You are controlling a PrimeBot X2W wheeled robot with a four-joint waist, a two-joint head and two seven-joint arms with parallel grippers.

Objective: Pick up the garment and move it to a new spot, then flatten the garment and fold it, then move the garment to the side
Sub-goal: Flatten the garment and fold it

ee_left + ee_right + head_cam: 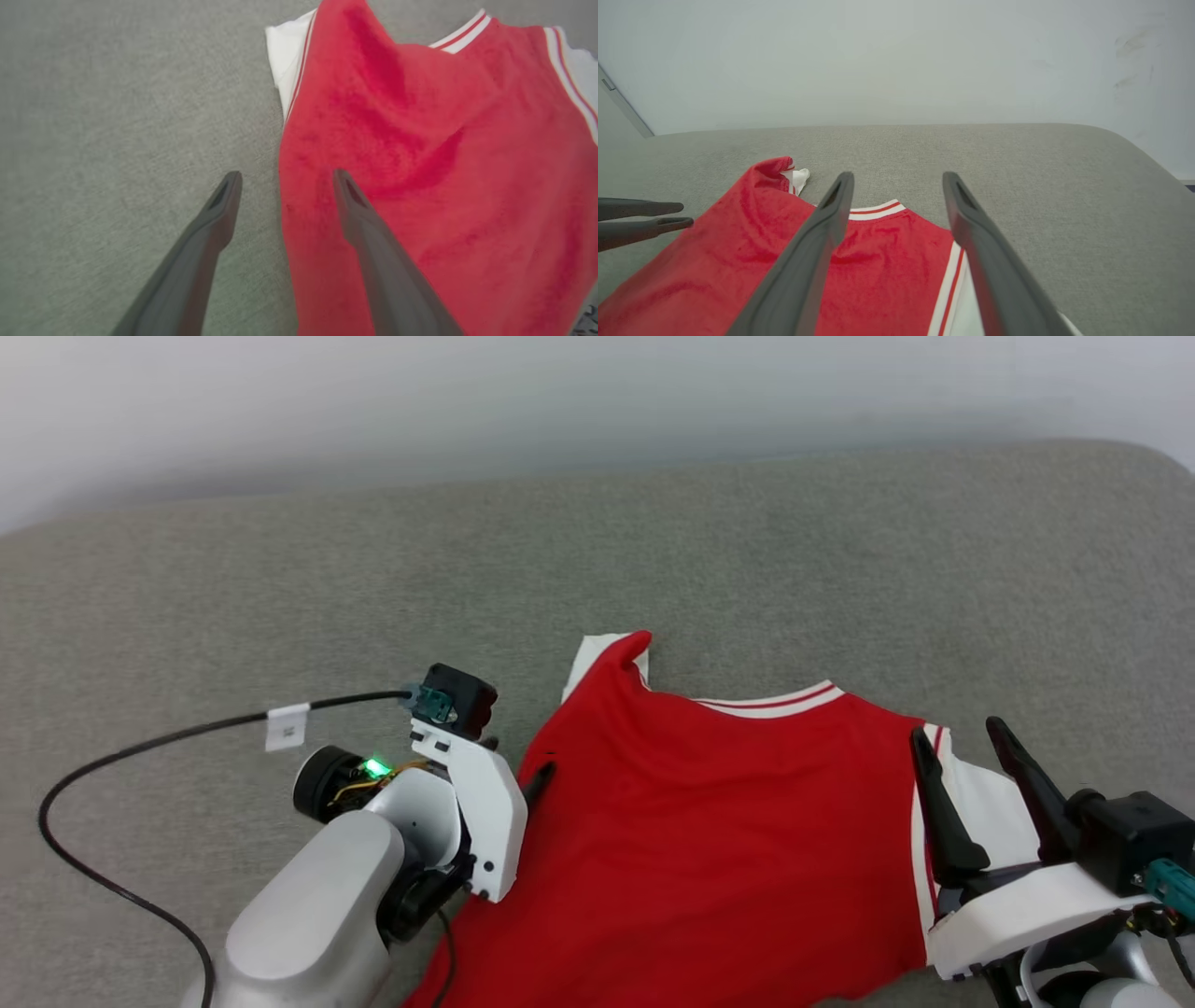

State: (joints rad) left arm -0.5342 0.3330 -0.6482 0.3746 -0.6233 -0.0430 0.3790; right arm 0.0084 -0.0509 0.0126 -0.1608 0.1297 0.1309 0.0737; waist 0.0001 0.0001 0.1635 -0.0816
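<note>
The left forearm (317, 896) is smooth silver-grey and ends in a white wrist bracket (485, 803) with small dark screws. On that bracket sits a black camera block (464, 695) whose teal connector (431, 703) takes a black cable (121, 756) bearing a white tag (287, 726), with a green indicator light (376, 767) and thin yellow wires (359, 789) beside a black cylindrical joint (320, 782). The right wrist housing (1018, 915) is likewise white with a black block and teal plug, and the left end effector (286, 173) and right end effector (957, 728) each have two long, tapered dark grey fingers slotted near the tip.

Setting: bare indoor room, type unclear.
Wide grey fabric-covered surface (747, 541) with a rounded far-right corner, set against a plain white wall (896, 56).
</note>
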